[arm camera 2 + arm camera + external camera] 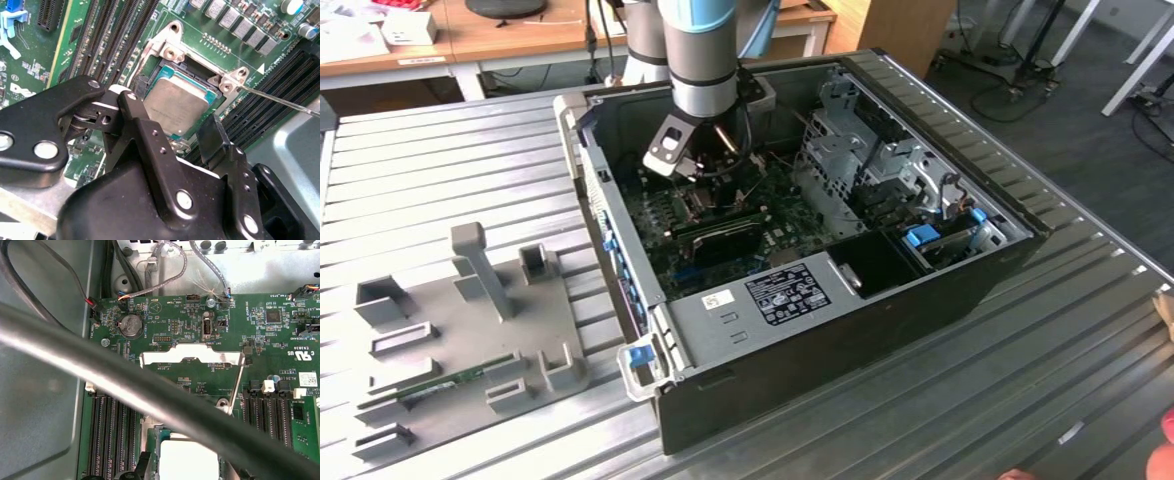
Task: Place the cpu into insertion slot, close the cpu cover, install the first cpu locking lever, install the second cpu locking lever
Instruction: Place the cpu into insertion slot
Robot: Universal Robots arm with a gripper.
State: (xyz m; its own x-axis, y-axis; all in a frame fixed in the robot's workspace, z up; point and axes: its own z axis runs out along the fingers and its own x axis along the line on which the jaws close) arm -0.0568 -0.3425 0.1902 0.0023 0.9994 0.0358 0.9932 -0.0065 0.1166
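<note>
The arm reaches down into the opened computer case (854,330) lying on its side on the ribbed metal table (454,150), with the gripper (707,170) low over the green circuit board (195,25). In the second wrist view the gripper (169,114) hangs right above the insertion slot (195,67), and the cpu (175,100) lies flat inside the slot's silver rim, pale metal top upward. It looks level, so I judge it seated rather than hanging.

The black fingers (131,107) stand apart, one on each side of the cpu. A sliver of dark socket shows between one finger and the cpu's edge, so they look spread, not pinching. They straddle it from above, which suits a straight drop into the recess.

In the first wrist view the cpu cover (192,356) is folded back off the slot, which leaves the recess open from above. The thin wire lever (237,385) beside it is unlatched too. Cover and levers are not yet done.
</note>
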